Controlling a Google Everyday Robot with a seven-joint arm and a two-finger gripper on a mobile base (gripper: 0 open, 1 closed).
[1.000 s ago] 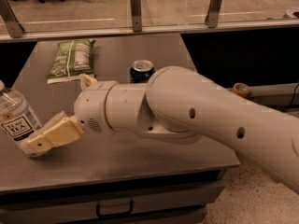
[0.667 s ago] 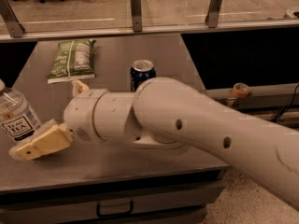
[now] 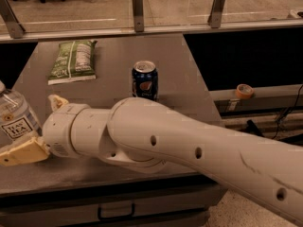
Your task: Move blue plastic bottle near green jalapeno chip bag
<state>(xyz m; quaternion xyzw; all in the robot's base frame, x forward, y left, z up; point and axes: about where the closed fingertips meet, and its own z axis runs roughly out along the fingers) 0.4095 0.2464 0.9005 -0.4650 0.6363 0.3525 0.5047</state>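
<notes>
The blue plastic bottle stands at the table's left edge, clear with a white "TEAS' TEA" label, its cap cut off by the frame. My gripper is at the bottle, one tan finger in front of its base and the other behind to its right. The green jalapeno chip bag lies flat at the table's back left, well behind the bottle and the gripper.
A dark-blue soda can stands mid-table, just behind my arm, which spans the front of the grey table. A glass railing runs behind the table. A roll of tape sits on a ledge at right.
My arm has swung left and the gripper has moved closer to the bottle, the fingers now on either side of it. The bottle, can and bag stay in place.
</notes>
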